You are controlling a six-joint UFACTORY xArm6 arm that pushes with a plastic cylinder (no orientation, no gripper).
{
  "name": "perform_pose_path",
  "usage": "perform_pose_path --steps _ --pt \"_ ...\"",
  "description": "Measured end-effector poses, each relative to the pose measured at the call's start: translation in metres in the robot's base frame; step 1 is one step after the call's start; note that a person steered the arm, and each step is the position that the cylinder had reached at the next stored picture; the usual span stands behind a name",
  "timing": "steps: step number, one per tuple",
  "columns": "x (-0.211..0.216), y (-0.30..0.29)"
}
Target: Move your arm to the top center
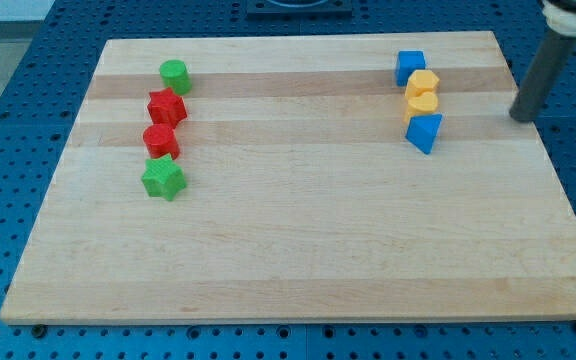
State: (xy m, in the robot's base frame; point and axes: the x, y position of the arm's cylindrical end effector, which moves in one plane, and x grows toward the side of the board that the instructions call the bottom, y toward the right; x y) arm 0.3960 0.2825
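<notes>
My tip (521, 117) stands at the board's (298, 250) right edge, right of the blue cube (410, 66); no gripper fitted. Travel stage, by my judgement: next, slide left along the top edge, above that cube.

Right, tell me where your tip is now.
My tip is at the view's right edge of the wooden board, upper part, right of the blue-and-yellow block column, nearest the lower blue block, not touching it.

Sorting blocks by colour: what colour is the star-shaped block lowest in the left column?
Green star-shaped block, clearest in the camera view.
</notes>
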Motion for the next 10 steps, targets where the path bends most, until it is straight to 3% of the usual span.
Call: perform_pose_path --steps 1,2,3,5,6,8,10 --pt "0.063 -0.035" --pt "0.098 -0.115" --pt "0.069 -0.159" --pt "-0.068 -0.220" --pt "-0.110 -0.245" --pt "-0.153 -0.276" --pt "-0.204 -0.350"
